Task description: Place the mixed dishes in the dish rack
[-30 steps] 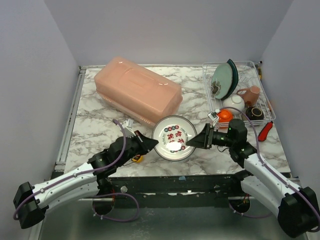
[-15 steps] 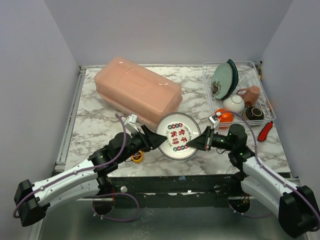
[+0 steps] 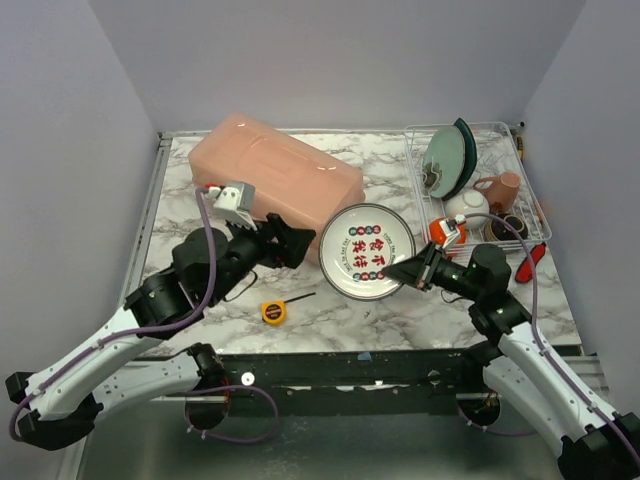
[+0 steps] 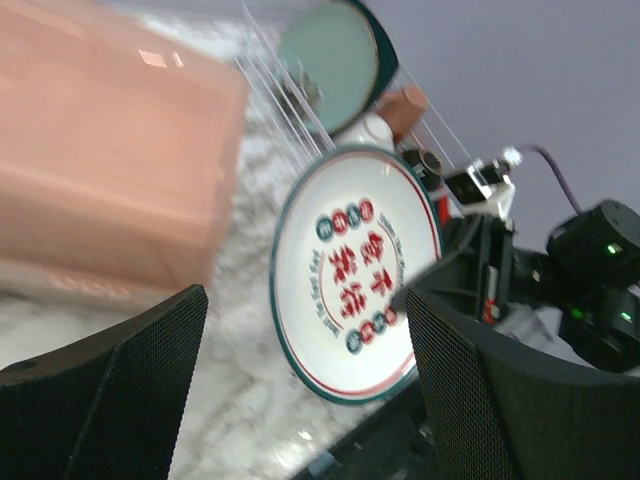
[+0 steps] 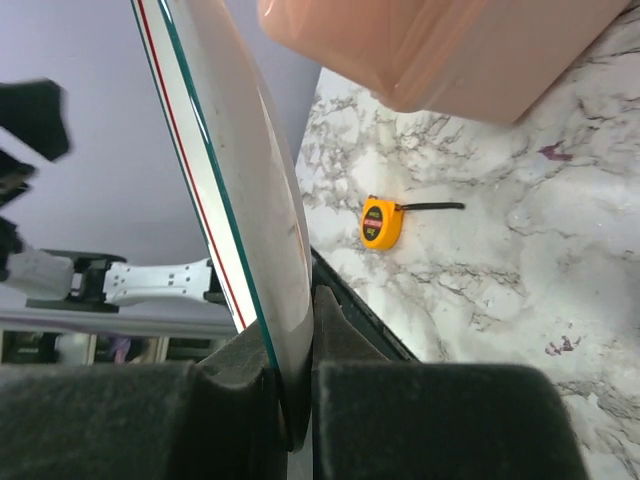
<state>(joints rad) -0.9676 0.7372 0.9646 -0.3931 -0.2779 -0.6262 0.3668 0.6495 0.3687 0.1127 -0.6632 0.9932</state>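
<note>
White-faced round plate [image 3: 366,250] hangs tilted above the tabletop [image 3: 335,318], its 4 o'clock rim clamped in the right pincer [image 3: 411,270]. Left pincer [image 3: 296,240] gapes at the plate's 9 o'clock, not touching it. Dish rack [image 3: 412,170] stands at 2 o'clock.

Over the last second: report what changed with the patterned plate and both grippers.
The left gripper released the patterned plate and drew back left, jaws open. The right gripper closed on its rim and now holds it alone, tilted up, slightly nearer the dish rack. The pink tub, tape measure and rack stayed put.
</note>
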